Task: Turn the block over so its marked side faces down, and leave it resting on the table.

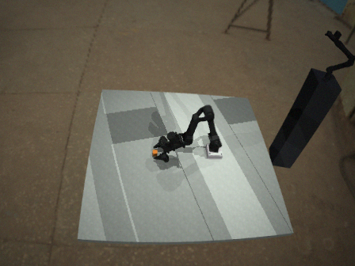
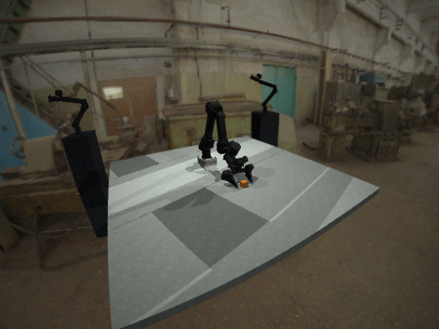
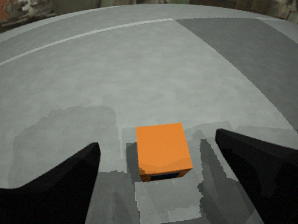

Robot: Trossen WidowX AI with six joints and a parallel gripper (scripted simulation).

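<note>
We see the orange block (image 3: 162, 149) resting flat on the grey worktop (image 3: 80, 76), plain face up, between the two fingers of the claw (image 3: 169, 183), which stand wide apart and touch nothing.

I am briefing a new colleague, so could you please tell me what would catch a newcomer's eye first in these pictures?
The small orange block stands out most, the only bright thing on the grey table, resting between the spread fingers of the open gripper, which holds nothing. Next comes the black arm, bent low over the block near the table's middle. Two dark pillars with camera mounts stand beside the table.
</note>
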